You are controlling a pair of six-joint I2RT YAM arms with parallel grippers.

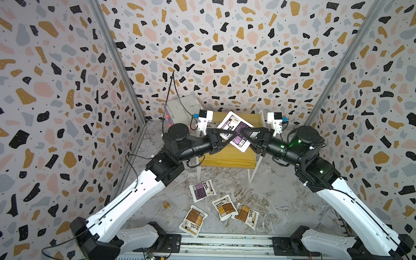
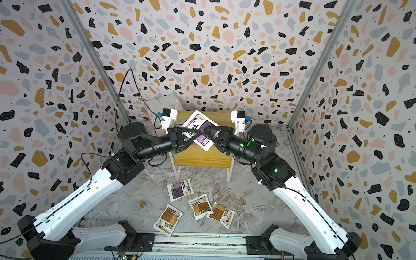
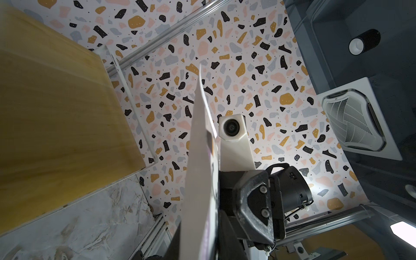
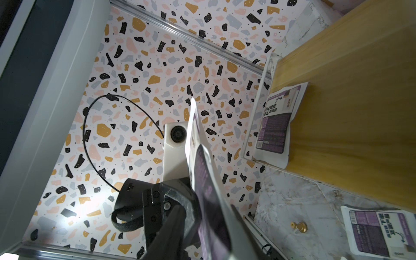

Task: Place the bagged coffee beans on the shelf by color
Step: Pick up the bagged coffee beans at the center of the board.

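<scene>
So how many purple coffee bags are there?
3. The lifted bag hangs over the shelf, the shelved bag lies on its board, the loose bag lies on the tabletop. Some might be hidden.

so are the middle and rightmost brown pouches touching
Touching: in both top views the middle brown pouch lies over an edge of the rightmost brown pouch.
</scene>
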